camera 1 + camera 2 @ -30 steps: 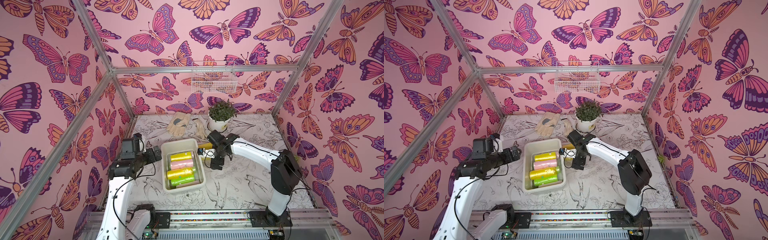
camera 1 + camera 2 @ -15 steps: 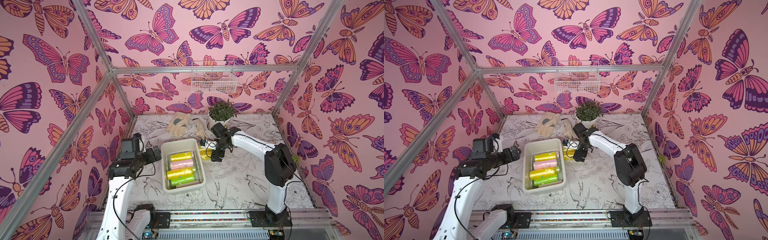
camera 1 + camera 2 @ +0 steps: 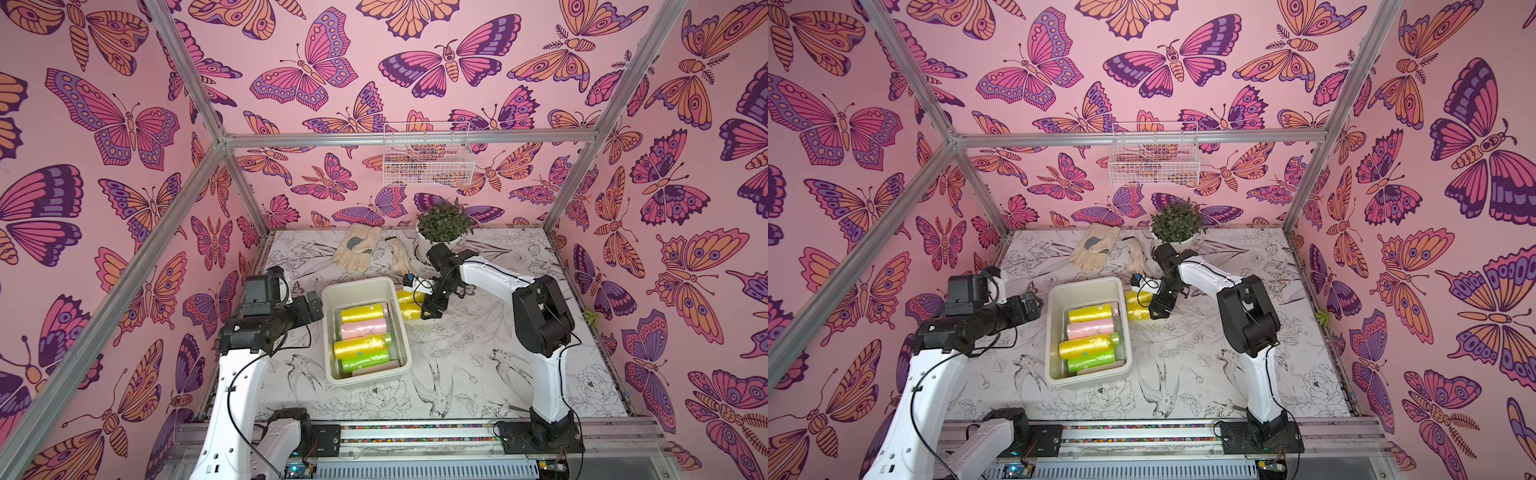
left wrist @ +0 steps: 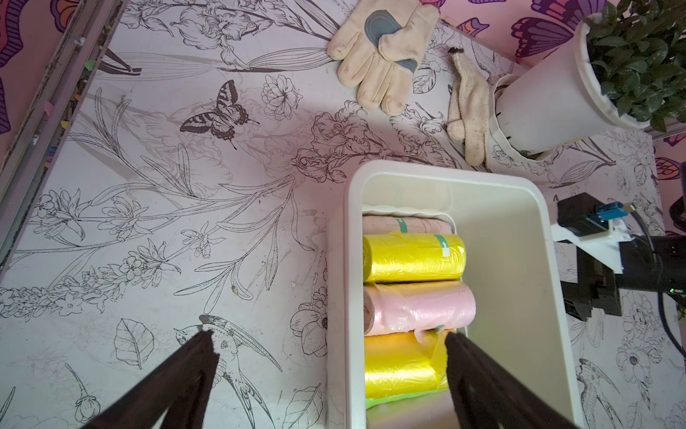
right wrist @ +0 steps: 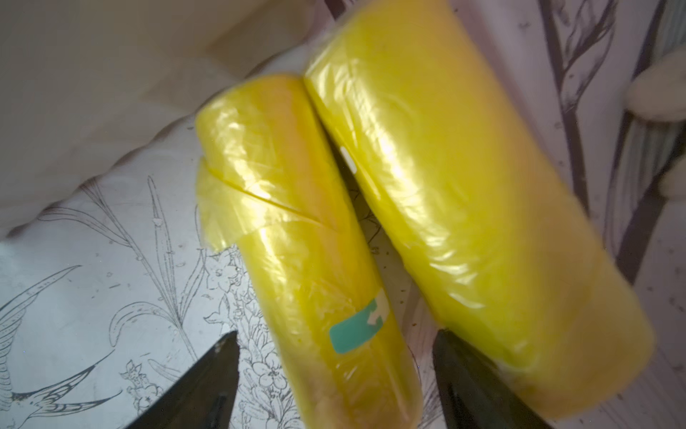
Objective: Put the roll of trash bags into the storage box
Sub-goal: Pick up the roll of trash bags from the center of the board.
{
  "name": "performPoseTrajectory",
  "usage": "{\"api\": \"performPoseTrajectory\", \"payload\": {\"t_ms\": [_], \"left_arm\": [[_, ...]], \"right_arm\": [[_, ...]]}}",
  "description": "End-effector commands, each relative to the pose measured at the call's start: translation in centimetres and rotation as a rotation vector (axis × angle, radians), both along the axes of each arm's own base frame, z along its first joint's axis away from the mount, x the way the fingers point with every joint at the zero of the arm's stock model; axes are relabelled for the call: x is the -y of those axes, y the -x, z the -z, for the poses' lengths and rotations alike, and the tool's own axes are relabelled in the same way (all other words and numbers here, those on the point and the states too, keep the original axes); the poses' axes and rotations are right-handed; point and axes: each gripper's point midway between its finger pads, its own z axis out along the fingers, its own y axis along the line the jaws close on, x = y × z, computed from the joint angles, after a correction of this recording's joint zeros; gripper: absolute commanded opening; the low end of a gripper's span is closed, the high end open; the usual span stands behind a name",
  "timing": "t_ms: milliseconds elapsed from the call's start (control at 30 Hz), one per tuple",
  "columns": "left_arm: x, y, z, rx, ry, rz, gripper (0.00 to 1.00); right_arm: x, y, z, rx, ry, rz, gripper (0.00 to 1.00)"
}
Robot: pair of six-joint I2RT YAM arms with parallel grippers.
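The off-white storage box (image 3: 330,340) (image 3: 1052,332) (image 4: 352,260) stands mid-table and holds several yellow, pink and green rolls. Two yellow rolls of trash bags lie on the table against its right wall, one behind (image 3: 409,296) (image 3: 1137,297) (image 5: 464,204) the other (image 3: 411,311) (image 3: 1138,312) (image 5: 315,260). My right gripper (image 3: 428,309) (image 3: 1156,309) (image 5: 334,356) is open and straddles the front roll, which has a teal sticker. One finger (image 5: 467,371) brushes the rear roll. My left gripper (image 3: 313,305) (image 3: 1030,305) (image 4: 330,338) hangs open over the box's left rim, holding nothing.
Two beige work gloves (image 3: 357,247) (image 4: 382,55) lie behind the box. A potted plant (image 3: 444,224) (image 4: 557,93) in a round white pot stands at the back, close to my right wrist. A white wire basket (image 3: 428,153) hangs on the back wall.
My right wrist has swung toward the back and its fingers have come down around the front yellow roll, narrowing slightly. The left arm has not moved.
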Motion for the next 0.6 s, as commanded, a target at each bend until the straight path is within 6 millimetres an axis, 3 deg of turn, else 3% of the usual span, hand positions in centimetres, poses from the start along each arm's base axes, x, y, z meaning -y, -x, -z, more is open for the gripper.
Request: {"api": "performPoseTrajectory", "payload": {"t_ms": [0, 167, 567], "left_arm": [[-0.3, 0.3, 0.6, -0.027, 0.005, -0.02, 1.0], [-0.4, 0.3, 0.6, -0.029, 0.005, -0.023, 1.0], [-0.4, 0.3, 0.7, -0.03, 0.005, -0.024, 1.0]], "right_arm": [[0.4, 0.0, 0.4, -0.014, 0.007, 0.015, 0.86], [1.2, -0.2, 1.9, -0.012, 0.067, 0.041, 0.84], [1.8, 2.4, 3.8, 0.027, 0.159, -0.023, 0.79]]}}
